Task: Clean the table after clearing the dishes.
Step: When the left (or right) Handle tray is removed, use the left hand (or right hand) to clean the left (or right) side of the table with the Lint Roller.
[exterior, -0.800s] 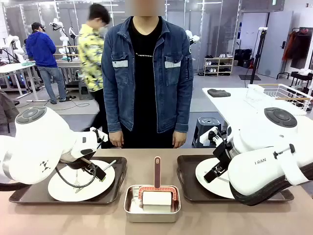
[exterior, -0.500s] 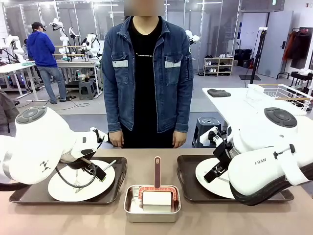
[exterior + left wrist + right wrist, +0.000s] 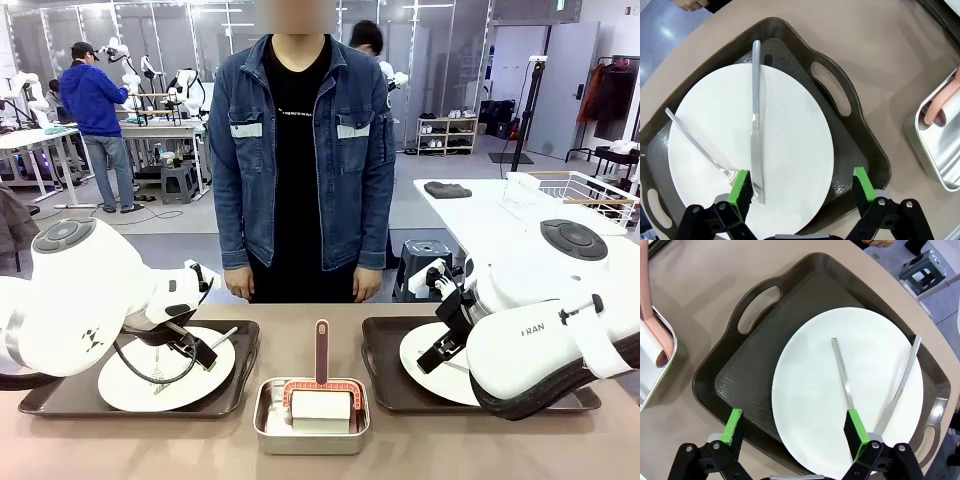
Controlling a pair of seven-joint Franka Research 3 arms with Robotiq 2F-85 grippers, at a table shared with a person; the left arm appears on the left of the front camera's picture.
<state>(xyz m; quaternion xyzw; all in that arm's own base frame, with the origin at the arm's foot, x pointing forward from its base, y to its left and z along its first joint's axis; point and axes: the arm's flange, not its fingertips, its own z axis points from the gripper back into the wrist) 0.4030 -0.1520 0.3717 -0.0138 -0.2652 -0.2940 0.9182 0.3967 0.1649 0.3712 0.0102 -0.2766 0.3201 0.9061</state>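
Dishes (image 3: 215,378) sit on brown trays (image 3: 840,165) on the table (image 3: 300,320), flanking a steel pan (image 3: 310,443); my left gripper (image 3: 801,175) hovers over one, jaws spread wide, gripping nothing; my right gripper (image 3: 794,412) hovers likewise over the other.

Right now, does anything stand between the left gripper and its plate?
Nothing visible does. The open left gripper hangs over the plate on its tray; a knife and fork lie on the plate.
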